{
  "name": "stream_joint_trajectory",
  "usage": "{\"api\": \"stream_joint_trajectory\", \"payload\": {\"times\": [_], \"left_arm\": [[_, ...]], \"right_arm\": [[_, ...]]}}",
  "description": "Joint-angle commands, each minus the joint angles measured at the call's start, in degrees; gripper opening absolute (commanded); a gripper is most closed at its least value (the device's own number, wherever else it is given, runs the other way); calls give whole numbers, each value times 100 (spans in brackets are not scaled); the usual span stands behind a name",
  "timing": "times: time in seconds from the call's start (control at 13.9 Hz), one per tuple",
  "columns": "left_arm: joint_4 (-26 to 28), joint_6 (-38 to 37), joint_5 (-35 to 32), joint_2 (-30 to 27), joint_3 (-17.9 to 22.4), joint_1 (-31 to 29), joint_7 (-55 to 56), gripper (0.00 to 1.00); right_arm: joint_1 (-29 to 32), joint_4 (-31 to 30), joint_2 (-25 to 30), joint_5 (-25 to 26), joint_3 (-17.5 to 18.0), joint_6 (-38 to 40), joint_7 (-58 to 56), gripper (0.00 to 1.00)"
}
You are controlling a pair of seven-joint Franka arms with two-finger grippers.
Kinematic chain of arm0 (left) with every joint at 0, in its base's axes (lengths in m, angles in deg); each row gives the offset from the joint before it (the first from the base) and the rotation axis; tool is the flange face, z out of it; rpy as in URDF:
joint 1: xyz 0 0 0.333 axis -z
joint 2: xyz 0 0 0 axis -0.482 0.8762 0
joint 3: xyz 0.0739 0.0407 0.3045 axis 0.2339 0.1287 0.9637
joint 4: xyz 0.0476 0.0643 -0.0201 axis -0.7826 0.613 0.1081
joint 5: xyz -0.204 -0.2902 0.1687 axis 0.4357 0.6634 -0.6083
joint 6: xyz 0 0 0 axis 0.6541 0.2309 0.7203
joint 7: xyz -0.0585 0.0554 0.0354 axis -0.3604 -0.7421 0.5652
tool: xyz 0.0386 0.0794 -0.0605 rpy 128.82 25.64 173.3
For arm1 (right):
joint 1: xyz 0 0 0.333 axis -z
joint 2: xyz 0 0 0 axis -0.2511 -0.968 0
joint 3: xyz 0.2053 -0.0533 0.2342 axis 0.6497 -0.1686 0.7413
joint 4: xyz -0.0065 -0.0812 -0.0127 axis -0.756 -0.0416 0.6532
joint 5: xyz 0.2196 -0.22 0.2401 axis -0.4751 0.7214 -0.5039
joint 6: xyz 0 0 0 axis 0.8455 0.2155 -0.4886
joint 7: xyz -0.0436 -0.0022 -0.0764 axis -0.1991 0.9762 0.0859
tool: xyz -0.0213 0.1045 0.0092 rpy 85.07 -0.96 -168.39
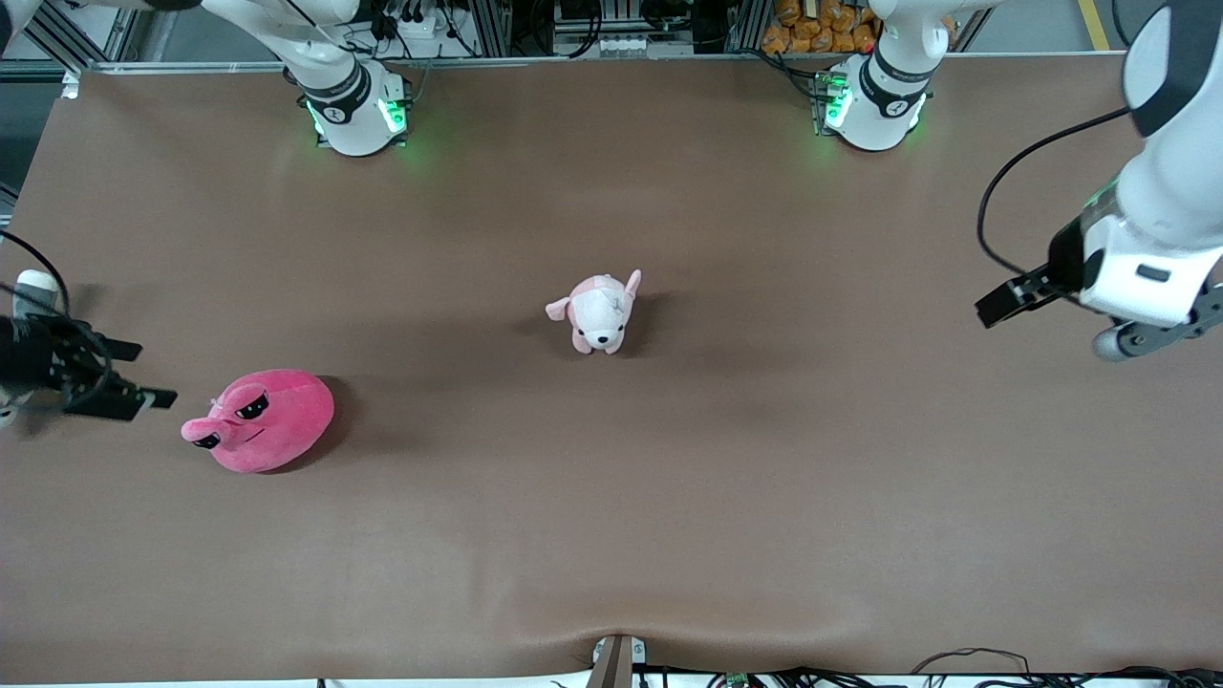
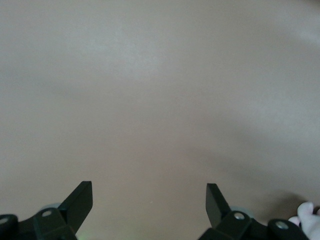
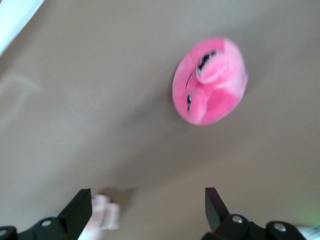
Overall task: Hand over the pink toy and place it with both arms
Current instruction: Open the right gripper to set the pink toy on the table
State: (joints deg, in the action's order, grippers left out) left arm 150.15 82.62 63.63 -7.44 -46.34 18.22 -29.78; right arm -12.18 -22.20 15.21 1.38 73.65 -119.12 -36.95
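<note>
The pink toy [image 1: 263, 420] is a hot-pink round plush with half-lidded black eyes. It lies on the brown table toward the right arm's end. It also shows in the right wrist view [image 3: 210, 80]. My right gripper [image 1: 143, 375] is open and empty, over the table's edge just beside the toy and apart from it. Its open jaws show in the right wrist view [image 3: 149, 202] with nothing between them. My left gripper [image 1: 994, 311] is open and empty, over bare table at the left arm's end, also seen in the left wrist view [image 2: 149, 200].
A small pale pink-and-white puppy plush [image 1: 600, 311] lies at the middle of the table, farther from the front camera than the pink toy. It shows in the right wrist view [image 3: 102, 212] and at the edge of the left wrist view [image 2: 307, 217].
</note>
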Motion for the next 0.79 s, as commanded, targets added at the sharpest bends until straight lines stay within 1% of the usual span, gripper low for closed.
{"api": "stream_joint_trajectory", "payload": {"times": [0.0,0.07,0.14,0.22,0.29,0.36,0.5,0.58,0.65,0.72], "left_arm": [[263,-119,-56,-469,170,83,-518,100],[394,-101,-22,-618,327,180,-659,100],[587,-101,31,-828,503,250,-765,100],[841,-84,127,-1083,635,320,-844,100],[1140,-23,215,-1355,837,452,-949,100],[1500,74,242,-1645,1065,688,-994,100],[2072,198,251,-2103,1714,1267,-1012,100],[2222,198,251,-2244,1848,1436,-1012,100],[2302,189,251,-2333,1858,1507,-1012,100],[2416,198,251,-2412,1858,1516,-1012,100]], "right_arm": [[-507,-79,549,1054,-30,241,-1799,100],[-692,-88,733,1310,-30,390,-2240,100],[-833,-97,927,1443,-21,496,-2514,100],[-1035,-219,1233,1531,-21,550,-2500,100],[-1028,-629,1471,1515,-13,507,-2499,100],[-1028,-1260,1874,1497,-21,280,-2499,100],[-1011,-2788,2796,1497,-39,-728,-2560,100],[-941,-3369,3105,1497,-56,-1090,-2578,100],[-949,-3654,3300,1497,-39,-1198,-2578,100],[-966,-3657,3293,1506,-21,-1181,-2578,100]]}}
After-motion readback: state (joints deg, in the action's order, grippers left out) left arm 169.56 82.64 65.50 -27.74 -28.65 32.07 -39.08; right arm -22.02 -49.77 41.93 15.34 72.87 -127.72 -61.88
